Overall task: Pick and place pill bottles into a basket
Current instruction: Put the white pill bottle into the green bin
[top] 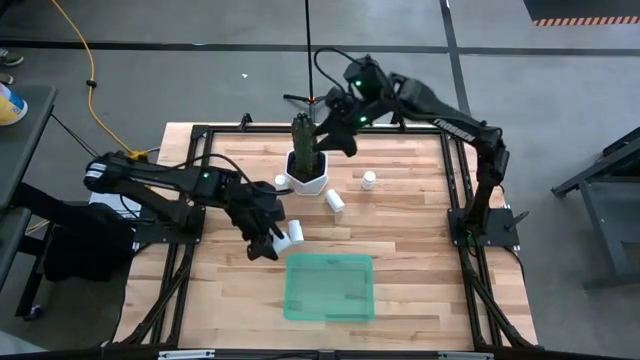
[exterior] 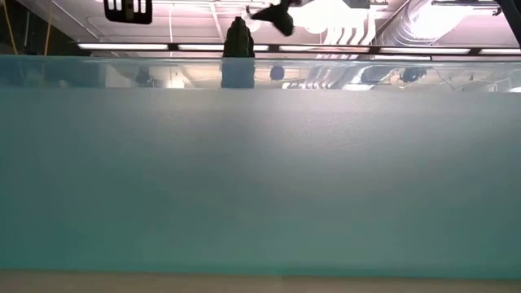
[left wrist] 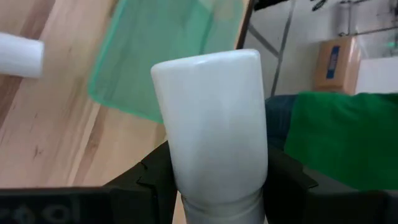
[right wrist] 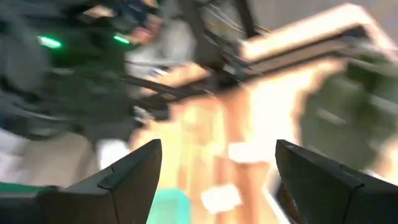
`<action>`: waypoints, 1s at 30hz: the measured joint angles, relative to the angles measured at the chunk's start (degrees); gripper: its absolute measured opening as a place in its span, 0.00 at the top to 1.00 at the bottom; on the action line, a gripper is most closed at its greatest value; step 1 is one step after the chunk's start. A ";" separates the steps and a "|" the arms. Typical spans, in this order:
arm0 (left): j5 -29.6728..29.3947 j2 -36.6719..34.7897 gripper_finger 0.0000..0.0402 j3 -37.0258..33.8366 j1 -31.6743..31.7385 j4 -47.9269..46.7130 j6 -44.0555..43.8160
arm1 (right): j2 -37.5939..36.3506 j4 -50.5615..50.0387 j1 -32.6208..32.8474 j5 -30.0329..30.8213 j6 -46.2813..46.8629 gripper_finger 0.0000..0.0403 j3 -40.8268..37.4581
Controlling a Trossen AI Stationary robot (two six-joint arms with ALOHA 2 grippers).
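My left gripper [top: 268, 244] is shut on a white pill bottle [left wrist: 211, 118] just left of the green basket's [top: 330, 287] far left corner. A second bottle [top: 297, 232] lies on the table right beside it and also shows in the left wrist view [left wrist: 18, 55]. Three more bottles stand or lie near the pot: one at its left [top: 280, 181], one lying in front of it [top: 335, 200], one upright to the right [top: 369, 179]. My right gripper [top: 340, 122] is open and empty, raised beside the cactus [top: 303, 140]; it also shows in the low view [exterior: 278, 15]. My left gripper pinches the bottle by two opposite sides of its body [left wrist: 177, 168] between its two fingers [left wrist: 149, 180]. The bottle's flat end [left wrist: 205, 62] sticks out past the fingertips, toward the basket. It is clear of the table.
A white hexagonal pot [top: 307, 182] with the cactus stands at the table's far middle. The basket's green wall [exterior: 260, 179] fills nearly the whole low view. A dark frame [top: 458, 190] runs round the wooden tabletop.
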 joint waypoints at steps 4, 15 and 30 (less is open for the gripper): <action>0.25 0.62 0.48 0.03 0.00 0.94 -0.73 | -0.07 -13.71 -0.26 13.17 -4.31 0.25 8.10; -0.18 9.32 0.48 5.50 0.04 -1.94 1.32 | -1.90 -31.51 2.00 40.49 -3.29 0.25 12.79; -7.89 33.38 0.48 33.28 0.00 -33.17 13.93 | -1.88 -36.05 4.31 47.99 3.03 0.25 2.85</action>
